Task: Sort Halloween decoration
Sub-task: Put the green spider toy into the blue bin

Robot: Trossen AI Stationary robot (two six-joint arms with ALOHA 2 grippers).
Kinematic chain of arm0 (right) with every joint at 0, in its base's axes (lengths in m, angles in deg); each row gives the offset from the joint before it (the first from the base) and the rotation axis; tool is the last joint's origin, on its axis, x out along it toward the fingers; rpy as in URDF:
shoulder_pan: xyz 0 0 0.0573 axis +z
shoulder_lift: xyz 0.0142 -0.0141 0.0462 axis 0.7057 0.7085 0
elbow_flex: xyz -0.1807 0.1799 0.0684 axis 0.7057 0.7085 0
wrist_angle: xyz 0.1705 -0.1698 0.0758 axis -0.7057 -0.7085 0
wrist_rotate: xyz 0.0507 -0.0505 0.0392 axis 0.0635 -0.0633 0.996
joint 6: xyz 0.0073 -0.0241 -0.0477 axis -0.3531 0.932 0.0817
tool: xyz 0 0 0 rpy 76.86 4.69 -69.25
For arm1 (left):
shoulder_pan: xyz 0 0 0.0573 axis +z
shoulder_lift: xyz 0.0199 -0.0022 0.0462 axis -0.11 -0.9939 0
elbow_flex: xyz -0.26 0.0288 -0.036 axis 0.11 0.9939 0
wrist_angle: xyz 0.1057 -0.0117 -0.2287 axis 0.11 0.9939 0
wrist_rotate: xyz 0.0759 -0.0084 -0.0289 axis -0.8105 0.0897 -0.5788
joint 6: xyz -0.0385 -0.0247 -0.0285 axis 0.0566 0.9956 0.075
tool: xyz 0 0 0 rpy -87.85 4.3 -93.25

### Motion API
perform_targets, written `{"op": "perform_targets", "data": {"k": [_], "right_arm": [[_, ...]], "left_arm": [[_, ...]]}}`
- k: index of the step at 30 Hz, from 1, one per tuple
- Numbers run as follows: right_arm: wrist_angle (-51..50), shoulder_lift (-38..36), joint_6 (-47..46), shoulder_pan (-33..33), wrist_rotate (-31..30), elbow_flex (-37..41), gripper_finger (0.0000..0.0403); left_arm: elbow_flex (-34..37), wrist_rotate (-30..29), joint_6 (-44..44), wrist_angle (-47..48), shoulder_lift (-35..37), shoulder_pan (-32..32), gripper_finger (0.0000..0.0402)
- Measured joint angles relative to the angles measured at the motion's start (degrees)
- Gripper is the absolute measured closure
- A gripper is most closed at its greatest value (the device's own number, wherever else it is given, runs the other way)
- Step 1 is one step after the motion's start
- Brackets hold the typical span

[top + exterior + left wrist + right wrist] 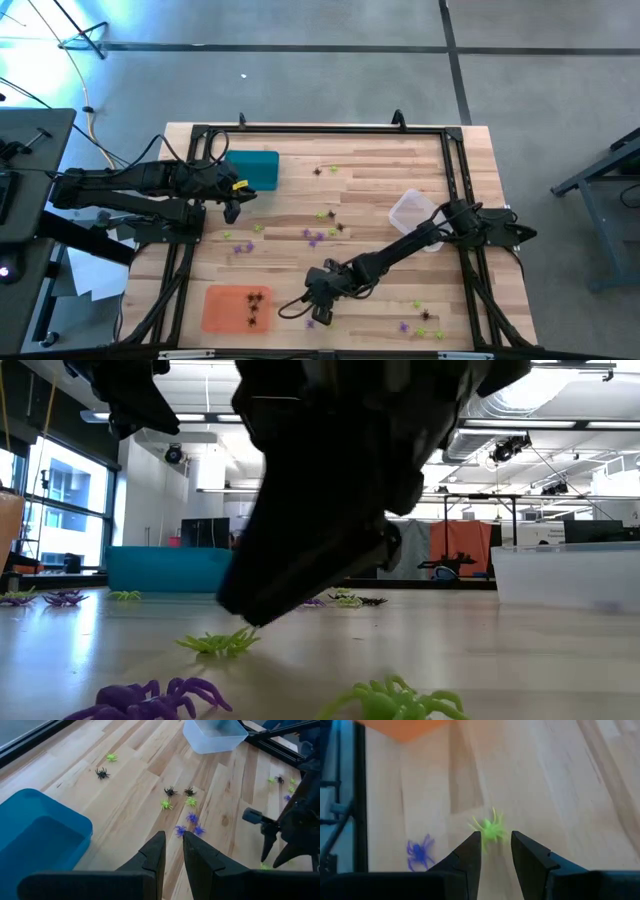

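Blocking much low view: right gripper point(300, 560), probably.

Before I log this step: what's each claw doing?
Left claw: narrowly open, empty, beside the teal tray.
Right claw: open, over a green spider.

You have three trays on the table: one teal tray point(255, 170), one clear tray point(411, 213) and one orange tray point(236, 307). Two arms work over it. You can count at least three black spiders point(254, 304) in the orange tray. The loose spiders point(192, 817) are black, yellow-green and purple; their exact number cannot be told.
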Motion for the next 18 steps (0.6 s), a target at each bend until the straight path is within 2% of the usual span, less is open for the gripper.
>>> {"op": "perform_targets", "data": {"k": [13, 18], "right_arm": [[2.03, 2.77, -1.58, 0.14, 0.40, -0.24, 0.0302], [1.94, 2.88, -1.22, 0.11, 0.05, -0.20, 0.0342]], "left_arm": [[0.00, 0.31, 0.35, 0.00, -0.01, 0.00, 0.0348], [0.00, 0.32, 0.35, 0.00, 0.00, -0.02, 0.0348]]}}
